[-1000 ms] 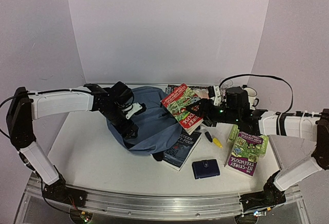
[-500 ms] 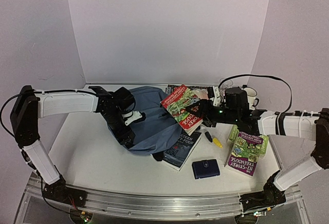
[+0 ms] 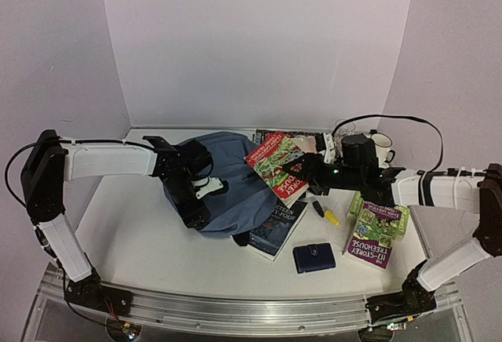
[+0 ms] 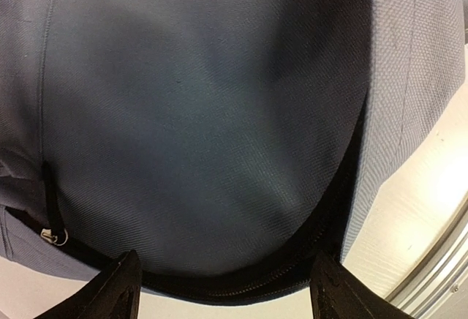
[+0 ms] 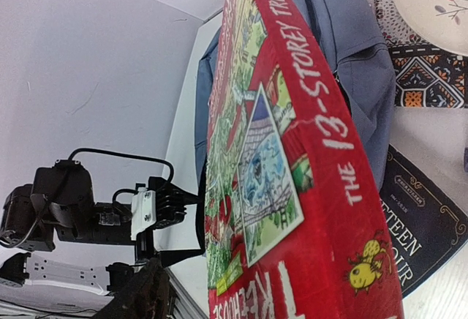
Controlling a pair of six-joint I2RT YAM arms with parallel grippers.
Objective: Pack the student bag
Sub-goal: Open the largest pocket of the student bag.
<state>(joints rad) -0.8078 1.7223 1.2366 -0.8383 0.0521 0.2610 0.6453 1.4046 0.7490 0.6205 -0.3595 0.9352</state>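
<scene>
The student bag [image 3: 227,177], slate-blue with black zip trim, lies slumped at mid table. My left gripper [image 3: 196,218] hovers at its near left edge. In the left wrist view the bag [image 4: 205,114] fills the frame, and the open gripper [image 4: 227,293] has its fingertips [image 4: 121,290] wide apart on either side of the black zip edge. My right gripper [image 3: 310,171] is shut on a red "13-Storey Treehouse" book [image 3: 276,161], held tilted over the bag's right side. In the right wrist view the book [image 5: 292,187] hides most of the gripper [image 5: 241,304]; the bag [image 5: 351,48] lies behind it.
A dark "Nineteen Eighty-Four" book [image 3: 276,228] lies against the bag's near right corner. A navy wallet [image 3: 314,257], a yellow marker [image 3: 331,217], a black marker [image 3: 318,209] and a purple-green book [image 3: 376,232] lie to the right. A mug [image 3: 383,147] and a patterned mat [image 5: 424,77] sit at the back.
My left gripper has slid toward me along the bag's left edge and its wrist has turned. The right arm with the red book has barely moved.
</scene>
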